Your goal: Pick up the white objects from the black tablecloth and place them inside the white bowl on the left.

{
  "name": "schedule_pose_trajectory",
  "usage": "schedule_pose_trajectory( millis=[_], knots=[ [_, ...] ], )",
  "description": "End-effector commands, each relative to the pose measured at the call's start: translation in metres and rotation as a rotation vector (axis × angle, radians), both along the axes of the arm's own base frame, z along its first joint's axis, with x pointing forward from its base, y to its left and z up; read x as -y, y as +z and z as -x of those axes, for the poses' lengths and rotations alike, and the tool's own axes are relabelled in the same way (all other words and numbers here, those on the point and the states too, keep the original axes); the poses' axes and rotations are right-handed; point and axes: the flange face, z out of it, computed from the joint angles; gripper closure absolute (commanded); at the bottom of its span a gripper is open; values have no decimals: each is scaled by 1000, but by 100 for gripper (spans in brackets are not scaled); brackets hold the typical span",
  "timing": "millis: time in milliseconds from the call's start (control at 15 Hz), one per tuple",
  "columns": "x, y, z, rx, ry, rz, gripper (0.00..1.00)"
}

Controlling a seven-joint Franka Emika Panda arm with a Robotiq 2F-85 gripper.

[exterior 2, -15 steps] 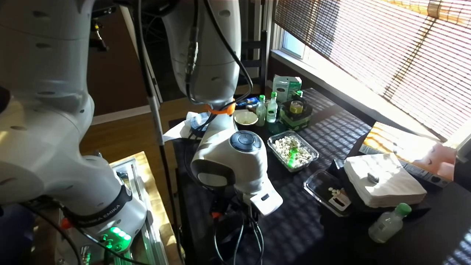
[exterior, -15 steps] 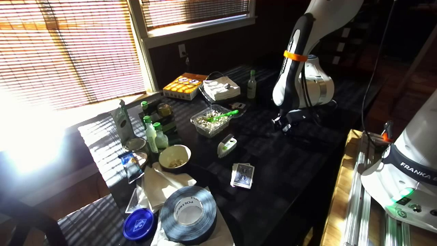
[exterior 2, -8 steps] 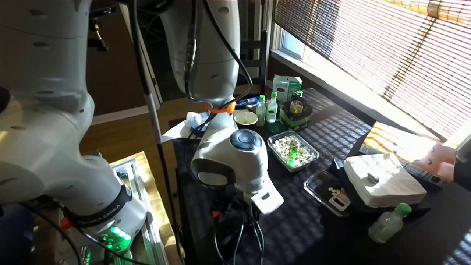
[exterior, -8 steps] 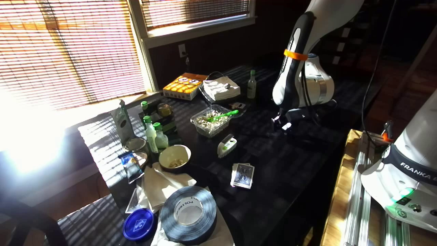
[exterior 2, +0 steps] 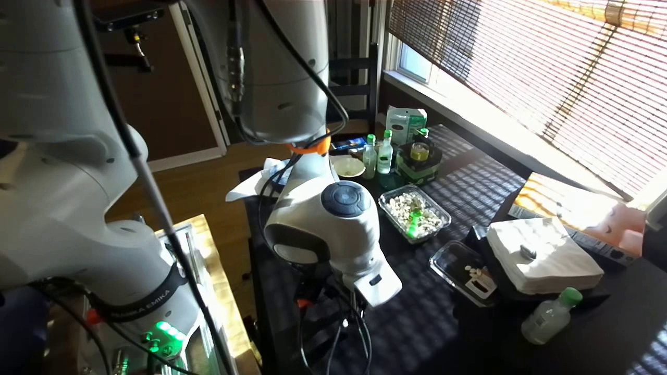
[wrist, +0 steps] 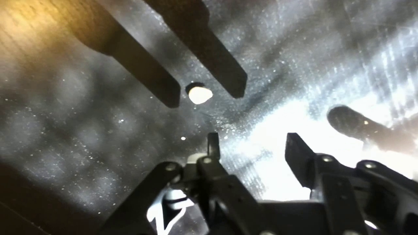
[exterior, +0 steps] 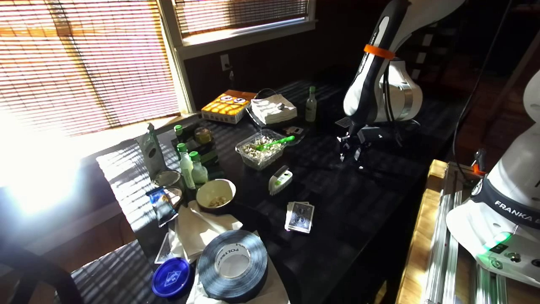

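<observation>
- Differs from a second ago in an exterior view: higher and farther right at the arm (exterior: 369,86), wider at the gripper (wrist: 252,140).
- Brings a bit (exterior: 360,168) into sight, white on the black cloth (exterior: 329,192), just beside the gripper; a second ago, not to be seen in that view.
- Suggests, as a judgement, a grasp missed or let go, with the pick of this bit still to make.
- Leaves the bit well apart from the bowl (exterior: 211,188), to its right and somewhat farther off in that view.
- In the wrist view, shows the bit on the cloth, ahead of the gap and a little left of it, between the ends of two shadows (wrist: 147,76), probably cast by the fingers (wrist: 214,143).
- Stands apart at the fingers: a clear gap, apparently a middling spread, easily roomy enough for the bit.
- Holds nothing in that gap; touches neither the bit nor anything else plain to see.
- Likely hangs above the cloth, to judge by shadows falling away from the fingers.
- Cannot tell about a pale patch (wrist: 193,159) by the finger at the wrist view's left: part of the gripper, or another bit half hidden.
- Seems to call for centring over the bit, lowering, closing gently; risks flicking so small a thing aside.
</observation>
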Motion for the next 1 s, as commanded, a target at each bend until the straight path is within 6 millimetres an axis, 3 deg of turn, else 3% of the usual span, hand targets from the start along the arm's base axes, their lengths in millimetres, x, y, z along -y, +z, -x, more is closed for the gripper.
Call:
schedule_pose_trajectory(
  millis=[0, 67, 200, 933],
  knots=[
    [15, 1, 12, -24, 20, 26, 12],
    [21, -1, 18, -44, 21, 45, 5],
    [26, -5, 24, -56, 33, 62, 0],
    [15, -19, 27, -82, 99, 47, 0]
  ],
)
